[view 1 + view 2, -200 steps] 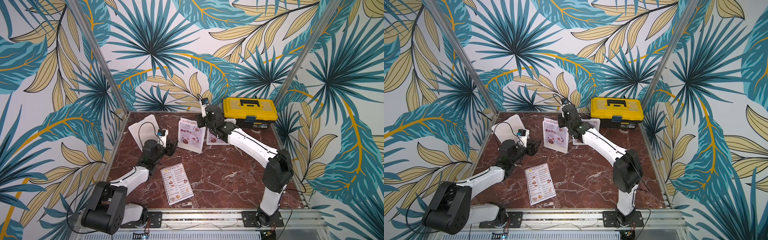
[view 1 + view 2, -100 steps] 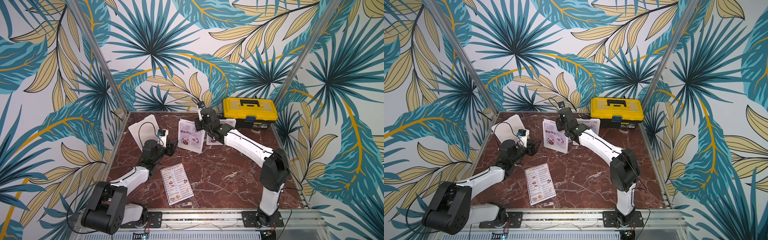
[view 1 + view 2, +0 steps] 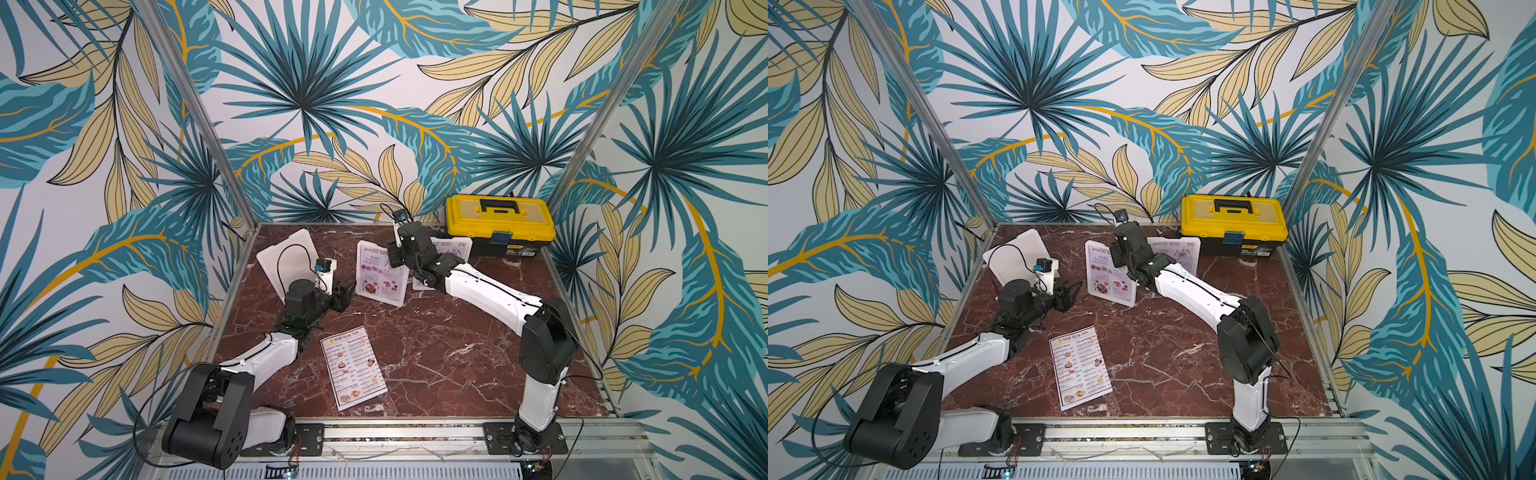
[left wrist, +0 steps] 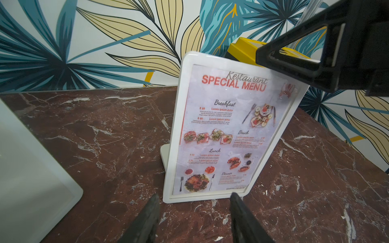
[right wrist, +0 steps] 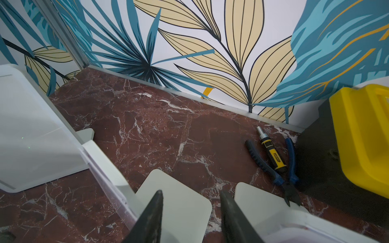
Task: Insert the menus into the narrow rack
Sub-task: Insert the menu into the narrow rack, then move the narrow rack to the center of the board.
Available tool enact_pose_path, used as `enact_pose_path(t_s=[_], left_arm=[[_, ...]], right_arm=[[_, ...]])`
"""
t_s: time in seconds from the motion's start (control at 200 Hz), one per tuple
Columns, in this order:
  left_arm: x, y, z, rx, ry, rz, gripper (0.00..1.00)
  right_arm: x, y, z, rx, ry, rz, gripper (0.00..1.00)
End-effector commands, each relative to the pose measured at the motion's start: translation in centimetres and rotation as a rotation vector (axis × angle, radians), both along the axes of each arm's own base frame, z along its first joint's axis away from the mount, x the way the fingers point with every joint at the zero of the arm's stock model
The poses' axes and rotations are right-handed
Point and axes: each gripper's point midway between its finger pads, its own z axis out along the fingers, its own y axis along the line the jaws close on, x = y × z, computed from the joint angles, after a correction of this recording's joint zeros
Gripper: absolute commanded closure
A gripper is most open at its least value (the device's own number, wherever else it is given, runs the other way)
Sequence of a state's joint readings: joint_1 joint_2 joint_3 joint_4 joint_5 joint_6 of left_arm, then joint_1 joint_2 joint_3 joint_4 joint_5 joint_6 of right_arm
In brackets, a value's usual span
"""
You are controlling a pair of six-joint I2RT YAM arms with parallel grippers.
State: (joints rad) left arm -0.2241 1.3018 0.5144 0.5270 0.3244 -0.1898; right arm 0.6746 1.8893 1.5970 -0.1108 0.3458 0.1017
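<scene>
Where the white menu (image 3: 354,368) lies, bare tabletop (image 3: 457,353) surrounds its edges.

"Restaurant SPECIAL MENU", "Breakfast", "Lunch" on framed menu (image 4: 229,130), "DIM SUM INN" on flat menu (image 3: 353,368)

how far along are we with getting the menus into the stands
Done: two sheets sit in white holders, the middle SPECIAL MENU and the rear SPECIAL MENU behind the right arm. In hand: nothing; the left gripper and right gripper are open near the middle holder. Left: the DIM SUM INN menu lies flat on the table, and the empty holder by the left arm waits.
</scene>
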Motion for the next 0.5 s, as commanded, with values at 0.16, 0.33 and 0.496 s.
enact_pose_path(t_s=[0.16,0.33,0.496], left_arm=[[-0.1,-0.1,0.3,0.007,-0.024,0.000,0.46],[-0.1,0.0,0.3,0.007,-0.023,0.002,0.46],[-0.2,-0.1,0.4,0.006,-0.025,-0.001,0.46]], right_arm=[[-0.7,0.1,-0.6,-0.016,0.001,-0.001,0.54],[-2.0,-1.3,3.0,0.005,-0.059,-0.008,0.50],[-4.9,-3.0,3.6,0.054,-0.094,0.008,0.42]])
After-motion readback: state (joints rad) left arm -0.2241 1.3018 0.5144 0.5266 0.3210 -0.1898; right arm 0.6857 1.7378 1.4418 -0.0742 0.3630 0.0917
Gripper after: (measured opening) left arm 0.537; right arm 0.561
